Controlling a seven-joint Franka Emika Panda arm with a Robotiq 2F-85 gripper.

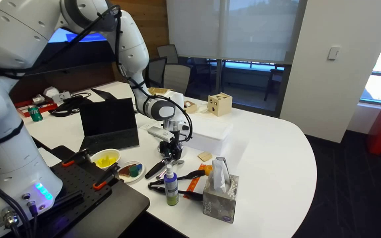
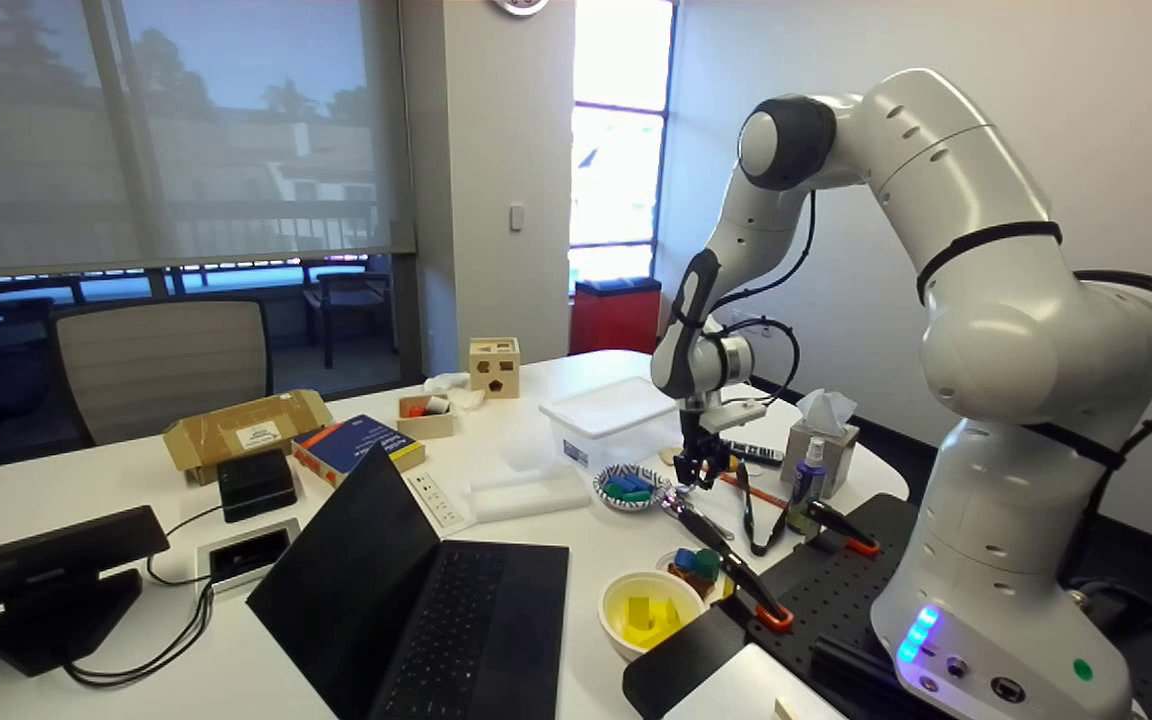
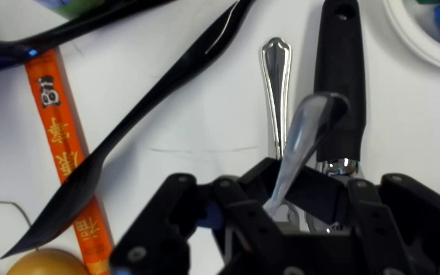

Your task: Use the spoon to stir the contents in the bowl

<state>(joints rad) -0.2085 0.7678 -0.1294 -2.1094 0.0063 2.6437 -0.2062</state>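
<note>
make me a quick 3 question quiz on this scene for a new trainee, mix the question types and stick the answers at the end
1. Multiple choice: what colours are the pieces in the black-and-white patterned bowl?
a) red and white
b) blue and green
c) yellow and orange

2. True or false: in the wrist view, the gripper holds a metal handle, tilted rather than parallel to the black handle beyond it.

3. Fill in the blank: the animal pictured on the orange printed wrapper is a ____.

Key: 1. b; 2. true; 3. panda
</note>
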